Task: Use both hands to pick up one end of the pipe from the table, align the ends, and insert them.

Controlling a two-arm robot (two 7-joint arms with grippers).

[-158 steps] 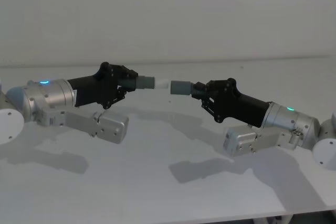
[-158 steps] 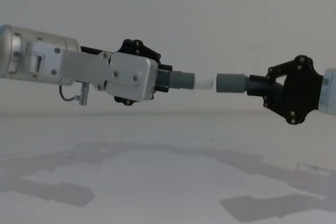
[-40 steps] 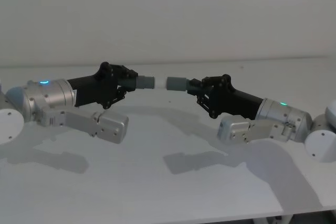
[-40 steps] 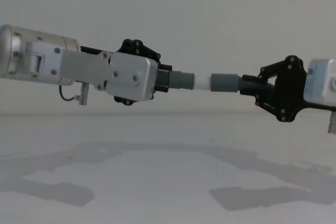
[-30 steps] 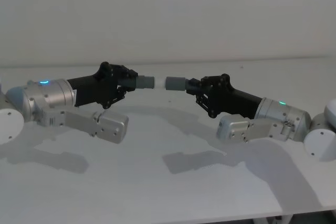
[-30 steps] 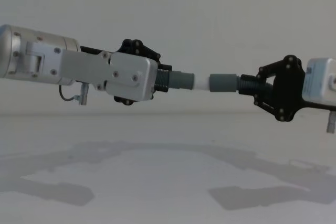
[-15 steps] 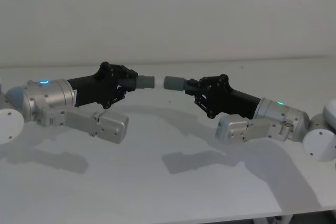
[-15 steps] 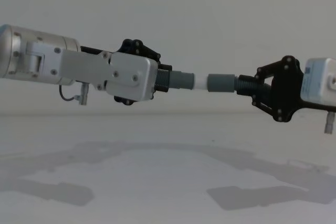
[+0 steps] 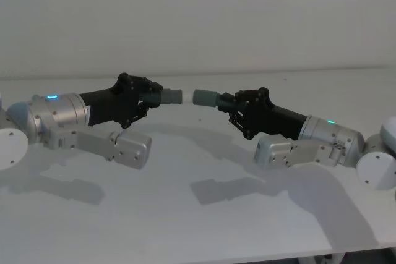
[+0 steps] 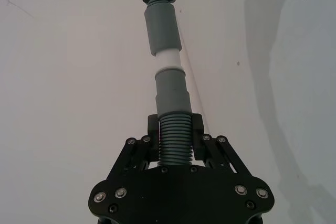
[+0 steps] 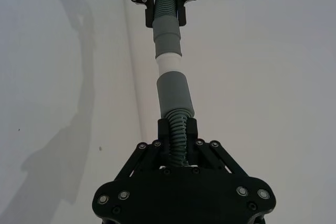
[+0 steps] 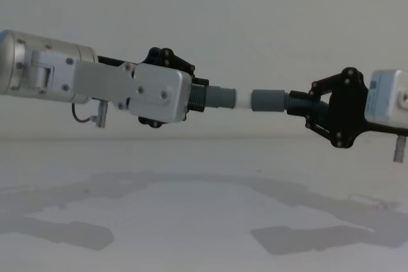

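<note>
**A:** Starting nearest, what lies under the arms?

**B:** A plain white matte table (image 9: 185,227), bare but for shadows. Both pipe pieces are held in the air above it.

**A:** And the black skeletal left gripper (image 12: 199,97)?

**B:** Its fingers (image 10: 152,129) are pinched on the ribbed neck of a dark grey matte tube (image 10: 172,90), so the narrow white tip (image 10: 168,59) juts free ahead of the claw.

**A:** The black skeletal right gripper (image 12: 305,107)?

**B:** Clamped the same way on the ribbed neck of the other dark grey tube, leaving its wider grey socket collar (image 12: 266,100) exposed and facing the tip.

**A:** Are they joined?

**B:** Collar and tip meet end to end in one line; part of the white remains showing, so I judge the insertion only begun.
</note>
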